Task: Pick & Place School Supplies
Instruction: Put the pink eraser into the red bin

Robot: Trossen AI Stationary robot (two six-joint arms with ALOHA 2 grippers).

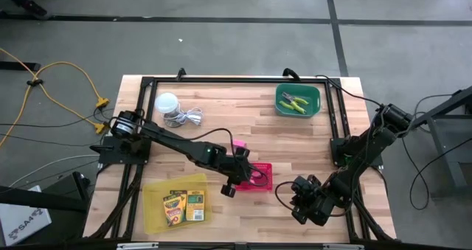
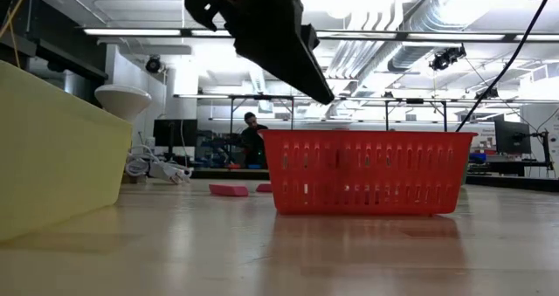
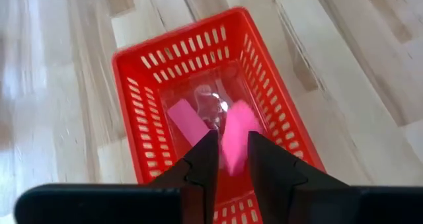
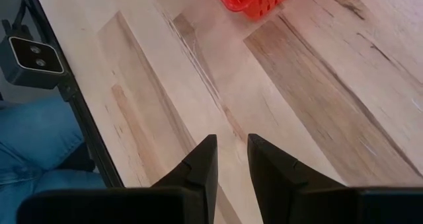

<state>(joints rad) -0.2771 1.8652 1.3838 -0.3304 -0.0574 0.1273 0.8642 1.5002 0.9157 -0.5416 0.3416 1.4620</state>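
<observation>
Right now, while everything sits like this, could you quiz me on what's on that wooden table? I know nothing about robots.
1. True or false: the green plastic tray holds the lime-handled scissor tools.
2. What lies in the yellow plastic tray? A) yellow-and-green crayon boxes B) pink erasers C) a coiled cable
3. Fill in: the left arm's fingers hover over a red slotted plastic ____.

Key: 1 true; 2 A; 3 basket.
</observation>
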